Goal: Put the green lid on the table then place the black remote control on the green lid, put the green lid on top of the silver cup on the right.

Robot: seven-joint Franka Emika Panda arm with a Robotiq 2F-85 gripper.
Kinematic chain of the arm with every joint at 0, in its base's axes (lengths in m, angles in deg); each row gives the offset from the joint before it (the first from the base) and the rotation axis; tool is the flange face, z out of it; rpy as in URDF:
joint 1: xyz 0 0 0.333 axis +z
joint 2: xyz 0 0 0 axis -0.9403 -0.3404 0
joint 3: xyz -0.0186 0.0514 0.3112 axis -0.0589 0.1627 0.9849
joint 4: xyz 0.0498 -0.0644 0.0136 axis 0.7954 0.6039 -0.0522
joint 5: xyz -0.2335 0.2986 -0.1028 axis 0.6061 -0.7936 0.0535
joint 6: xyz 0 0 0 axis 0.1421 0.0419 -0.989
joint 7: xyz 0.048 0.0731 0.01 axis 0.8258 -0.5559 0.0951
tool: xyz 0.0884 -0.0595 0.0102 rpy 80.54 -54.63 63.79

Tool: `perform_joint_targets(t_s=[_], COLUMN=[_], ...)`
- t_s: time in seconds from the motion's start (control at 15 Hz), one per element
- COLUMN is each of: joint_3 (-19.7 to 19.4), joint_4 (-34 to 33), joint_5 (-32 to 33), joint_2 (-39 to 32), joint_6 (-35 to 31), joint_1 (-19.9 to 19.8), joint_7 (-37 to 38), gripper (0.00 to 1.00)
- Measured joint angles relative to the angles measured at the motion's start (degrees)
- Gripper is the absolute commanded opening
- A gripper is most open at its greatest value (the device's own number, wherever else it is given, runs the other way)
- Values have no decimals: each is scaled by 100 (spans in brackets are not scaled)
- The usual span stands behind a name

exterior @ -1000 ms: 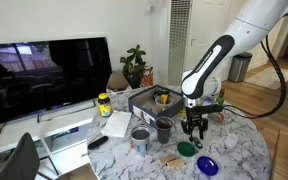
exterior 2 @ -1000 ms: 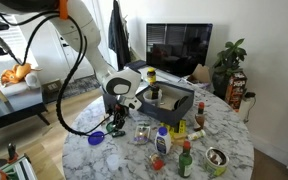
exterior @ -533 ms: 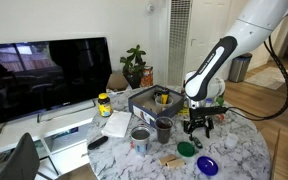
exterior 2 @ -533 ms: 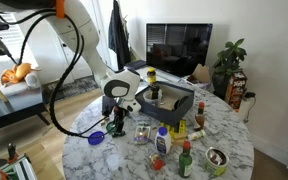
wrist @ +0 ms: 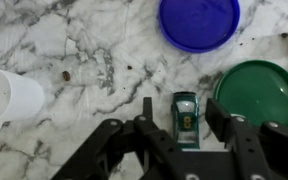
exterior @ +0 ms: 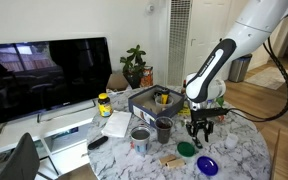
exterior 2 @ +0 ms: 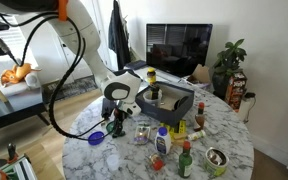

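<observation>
The green lid (wrist: 259, 92) lies flat on the marble table, just right of my gripper (wrist: 184, 115); it also shows in an exterior view (exterior: 187, 149). The gripper is open and points down over the table (exterior: 197, 128). A small green toy car (wrist: 186, 118) lies between its fingers, with a gap on each side. A silver cup (exterior: 140, 139) and a dark cup (exterior: 164, 129) stand near the table's middle. The black remote (exterior: 97, 142) lies near the table edge by the papers, far from the gripper.
A blue lid (wrist: 199, 22) lies next to the green lid. A white cup (wrist: 4, 95) stands at the wrist view's left edge. A grey tray with items (exterior: 152, 100), bottles (exterior 2: 162, 142) and another silver cup (exterior 2: 217, 160) crowd the table.
The gripper has shifted slightly sideways above the green lid and toy car. Nothing was picked up or let go.
</observation>
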Motion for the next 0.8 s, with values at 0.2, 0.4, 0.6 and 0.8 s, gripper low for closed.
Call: perform_joint_targets(t_s=[0.2,0.4,0.6,0.8], joint_3=[-1,-1,-2,-3], joint_4=[-12,-38,-80,-119], joint_5=[0,0,-4,-4], joint_2=[-54,-121,-200,-268], joint_6=[-25,-59,-60,-59], joint_1=[0,-1,-1,-2], joint_7=[4,6,8,14], gripper=[62,48,22,7])
